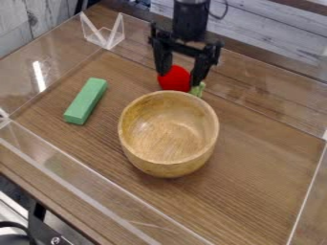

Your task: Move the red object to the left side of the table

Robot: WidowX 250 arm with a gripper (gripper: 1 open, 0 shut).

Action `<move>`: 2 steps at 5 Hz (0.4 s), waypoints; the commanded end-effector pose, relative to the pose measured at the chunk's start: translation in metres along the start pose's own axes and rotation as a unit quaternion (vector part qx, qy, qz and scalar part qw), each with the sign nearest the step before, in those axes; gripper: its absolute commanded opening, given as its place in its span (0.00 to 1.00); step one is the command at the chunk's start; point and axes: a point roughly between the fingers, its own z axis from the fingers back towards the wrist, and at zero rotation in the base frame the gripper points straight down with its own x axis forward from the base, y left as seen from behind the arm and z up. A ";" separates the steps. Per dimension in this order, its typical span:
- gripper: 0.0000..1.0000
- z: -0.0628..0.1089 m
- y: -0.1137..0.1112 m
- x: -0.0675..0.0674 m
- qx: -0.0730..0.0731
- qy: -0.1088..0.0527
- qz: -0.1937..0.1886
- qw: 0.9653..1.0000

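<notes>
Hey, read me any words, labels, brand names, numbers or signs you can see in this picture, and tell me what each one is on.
None can be read.
The red fruit, green block, wooden bowl, table and its clear walls show no print.
The hand is plain black, with no legible marking.

The wooden bowl (169, 132) is sitting mid-table (262, 182), blocking the middle, with the red object (175, 78) just behind it toward the far edge. The green block (87, 100) is lying toward the left edge, leaving bare wood around it. Low clear walls (102, 31) are fencing the edges. The right side and near right corner are lying open.
</notes>
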 end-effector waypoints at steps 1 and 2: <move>0.00 0.007 0.007 0.013 0.003 -0.032 -0.018 0.999; 0.00 0.010 0.007 0.021 0.002 -0.035 -0.012 0.999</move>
